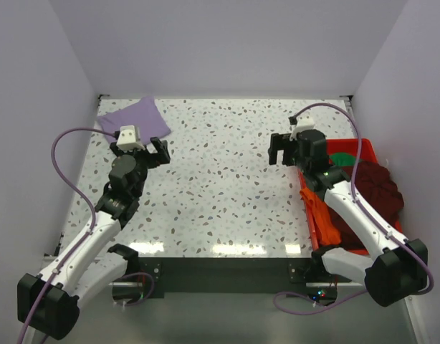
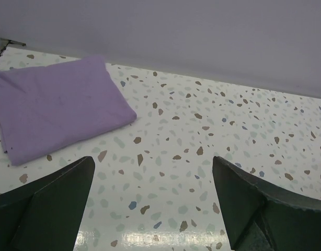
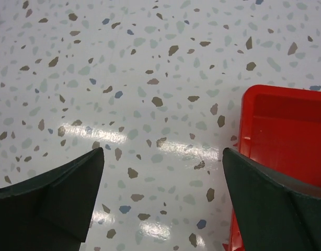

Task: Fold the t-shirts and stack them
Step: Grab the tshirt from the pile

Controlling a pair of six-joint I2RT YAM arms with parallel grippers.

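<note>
A folded lavender t-shirt (image 1: 134, 119) lies flat at the table's far left corner; it also shows in the left wrist view (image 2: 56, 107). A dark maroon t-shirt (image 1: 378, 188), a green one (image 1: 343, 159) and an orange one (image 1: 322, 218) lie bunched in the red bin (image 1: 364, 147) on the right. My left gripper (image 1: 152, 150) is open and empty, just near of the lavender shirt, apart from it. My right gripper (image 1: 281, 149) is open and empty above bare table, just left of the bin.
The red bin's corner (image 3: 286, 130) is close by my right fingers. White walls close the table at the back and both sides. The speckled tabletop (image 1: 227, 179) lies between the two arms.
</note>
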